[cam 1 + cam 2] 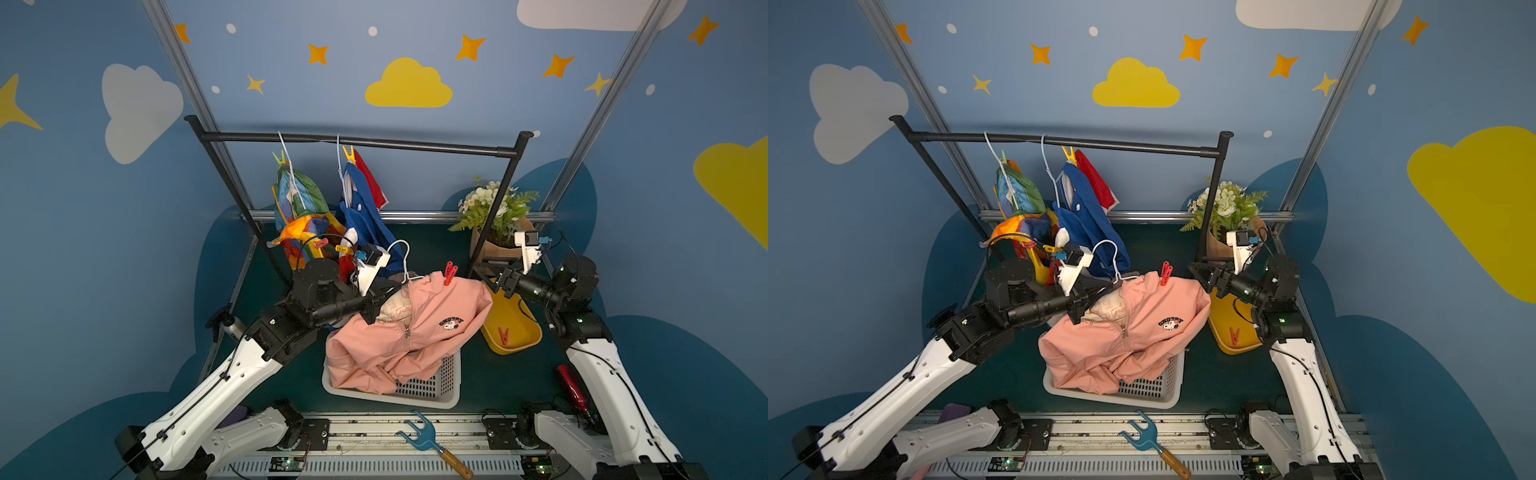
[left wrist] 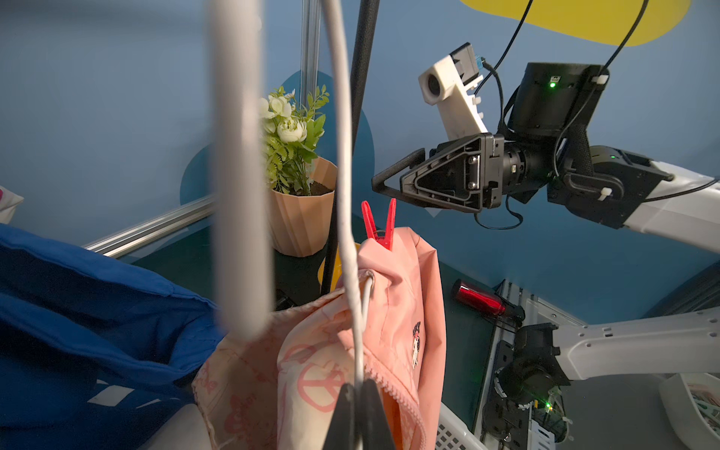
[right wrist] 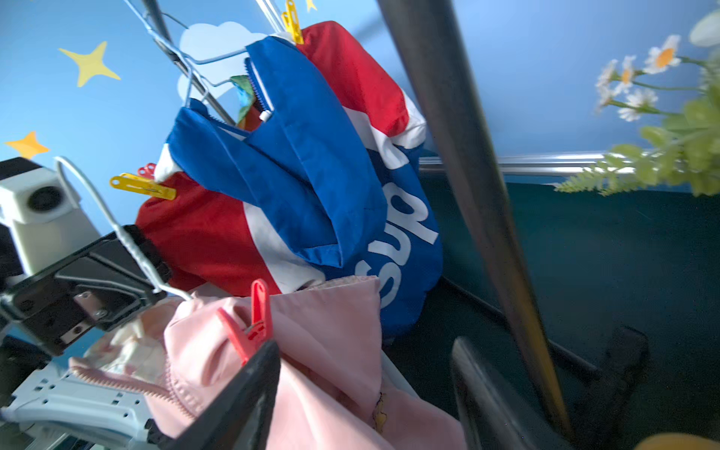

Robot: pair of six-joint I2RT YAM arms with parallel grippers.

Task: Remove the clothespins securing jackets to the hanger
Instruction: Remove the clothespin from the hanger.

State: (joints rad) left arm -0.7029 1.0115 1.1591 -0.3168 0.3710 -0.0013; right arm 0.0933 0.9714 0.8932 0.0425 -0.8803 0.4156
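Hold steady with the left gripper (image 2: 357, 389), clamped tight on the white hanger (image 2: 343, 156) of the pink jacket (image 1: 419, 328) over the basket (image 1: 415, 401). Centre the right gripper (image 3: 366, 346), jaws spread wide and empty, on the red clothespin (image 1: 449, 272) upright at the jacket's shoulder; pinch both handles, not cloth. Farther back, leave the yellow clothespin (image 1: 348, 153) for later.

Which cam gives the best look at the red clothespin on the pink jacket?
Left wrist: the red clothespin stands whole and sharp on the pink jacket. Right wrist shows it larger, lower end covered. In both top views it is tiny.
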